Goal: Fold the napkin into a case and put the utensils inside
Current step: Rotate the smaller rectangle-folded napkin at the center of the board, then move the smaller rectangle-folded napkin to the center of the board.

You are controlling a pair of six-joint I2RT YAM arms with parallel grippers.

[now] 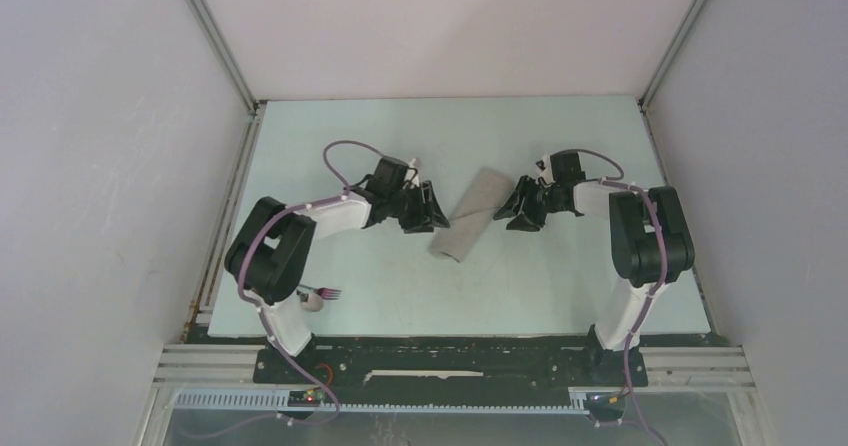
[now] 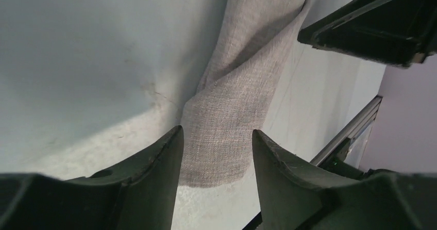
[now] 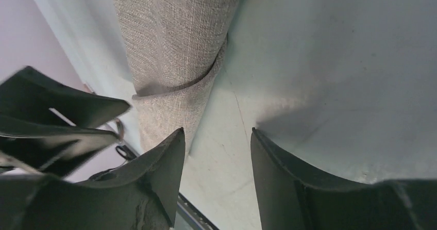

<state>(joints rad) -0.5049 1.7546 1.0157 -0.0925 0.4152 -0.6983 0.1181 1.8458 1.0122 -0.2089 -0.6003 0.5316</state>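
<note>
The napkin (image 1: 470, 216) lies mid-table, folded into a narrow, tapering grey case (image 2: 234, 91) with one layer wrapped diagonally over another (image 3: 175, 44). My left gripper (image 1: 435, 210) hovers just left of it, jaws open, and the case's rounded near end shows on the table through the gap (image 2: 216, 133). My right gripper (image 1: 511, 212) stands just right of the case, also open, with mostly bare table between its fingertips (image 3: 216, 132). The utensils lie near the left arm's base: a fork (image 1: 328, 293) with pinkish tines and a spoon's pale bowl (image 1: 312, 303), partly hidden by the arm.
The pale green table (image 1: 560, 276) is enclosed by white walls with metal frame rails (image 1: 215, 41) at the corners. A black rail (image 1: 450, 351) runs along the near edge, where both arm bases are bolted.
</note>
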